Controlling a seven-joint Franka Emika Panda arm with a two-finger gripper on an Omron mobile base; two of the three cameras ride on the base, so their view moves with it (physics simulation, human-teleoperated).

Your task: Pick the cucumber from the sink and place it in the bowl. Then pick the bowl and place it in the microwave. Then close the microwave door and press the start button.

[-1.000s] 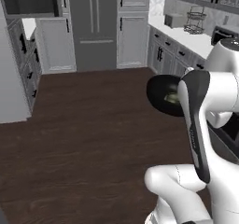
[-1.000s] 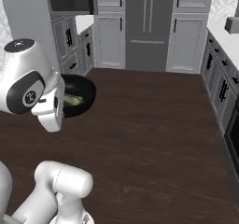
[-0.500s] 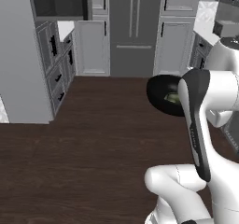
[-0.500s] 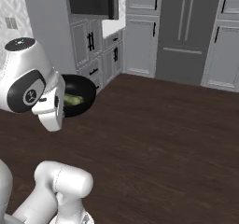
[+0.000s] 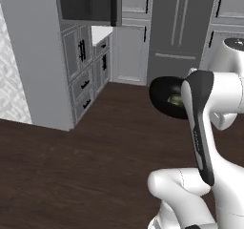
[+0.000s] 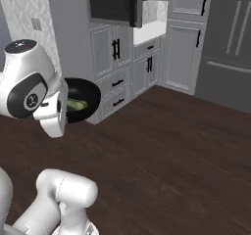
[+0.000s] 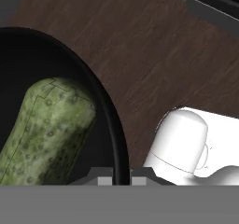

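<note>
the claw (image 7: 121, 177) is pinched narrow on the rim of the bowl (image 7: 114, 125), carrying it in the air above the floor. the cucumber (image 7: 46, 129) lies inside it, so both travel together toward the microwave (image 6: 115, 4), well apart up ahead.

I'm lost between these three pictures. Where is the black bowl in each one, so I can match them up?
Left base view: the bowl is right of centre, held up over the wood floor, partly behind the white arm.
Right base view: the bowl is at middle left, beside the arm's round joint.
Hand view: the bowl takes up the left side, its rim curving down to the bottom edge.
Shared landmark: the cucumber lying inside it.
</note>
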